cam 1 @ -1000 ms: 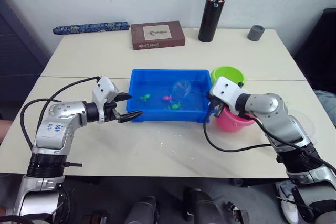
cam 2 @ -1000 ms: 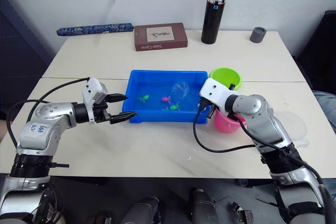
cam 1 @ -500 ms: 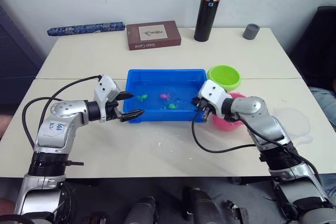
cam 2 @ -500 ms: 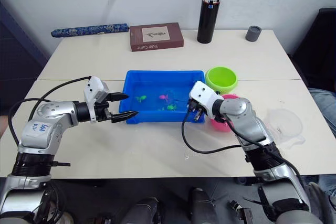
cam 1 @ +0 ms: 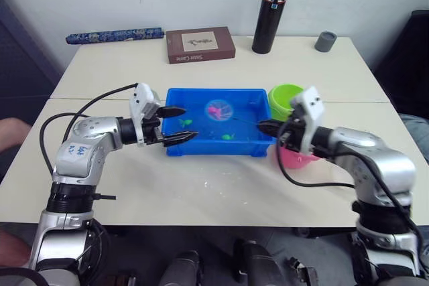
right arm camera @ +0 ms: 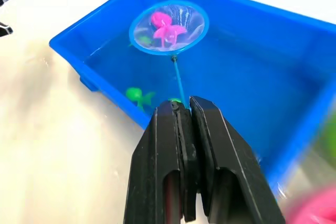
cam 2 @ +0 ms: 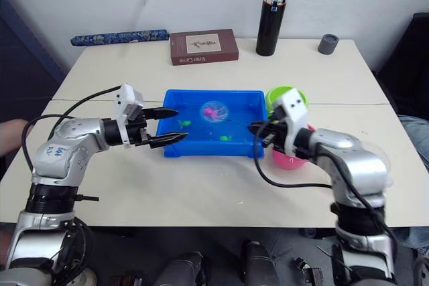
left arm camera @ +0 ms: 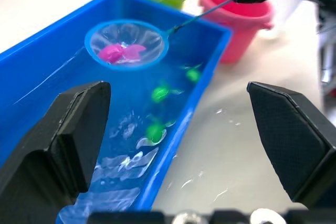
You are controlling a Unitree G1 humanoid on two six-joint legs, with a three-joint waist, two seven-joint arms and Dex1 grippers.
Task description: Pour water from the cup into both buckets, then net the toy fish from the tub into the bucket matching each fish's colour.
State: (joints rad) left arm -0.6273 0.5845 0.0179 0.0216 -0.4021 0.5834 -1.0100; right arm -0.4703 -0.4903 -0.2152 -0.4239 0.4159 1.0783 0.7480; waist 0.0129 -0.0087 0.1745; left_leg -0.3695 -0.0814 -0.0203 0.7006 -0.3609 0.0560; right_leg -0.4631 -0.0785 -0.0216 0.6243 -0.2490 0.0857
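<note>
The blue tub (cam 1: 201, 145) holds water and green toy fish (cam 1: 186, 123) (cam 1: 228, 136). Above the water hangs the net (cam 1: 220, 110) with a pink fish (right arm camera: 167, 27) lying in its hoop. My right gripper (cam 1: 265, 126) is shut on the net's thin handle, at the tub's right end. The lime green bucket (cam 1: 289, 98) and the pink bucket (cam 1: 298, 157) stand just right of the tub, behind and under my right arm. My left gripper (cam 1: 191, 122) is open and empty over the tub's left end. A clear edge of the cup (left arm camera: 283, 11) shows beyond the pink bucket.
A black flask (cam 1: 271, 15), a brown book (cam 1: 200, 44), a small grey cup (cam 1: 326, 41) and a rolled blue item (cam 1: 114, 34) lie along the table's back. Water drops (cam 1: 208, 182) spot the table in front of the tub. A person's hand (cam 1: 10, 128) shows at the left edge.
The net has come up out of the water with a pink fish in it, as my right arm rose. My left gripper moved right, over the tub's end.
</note>
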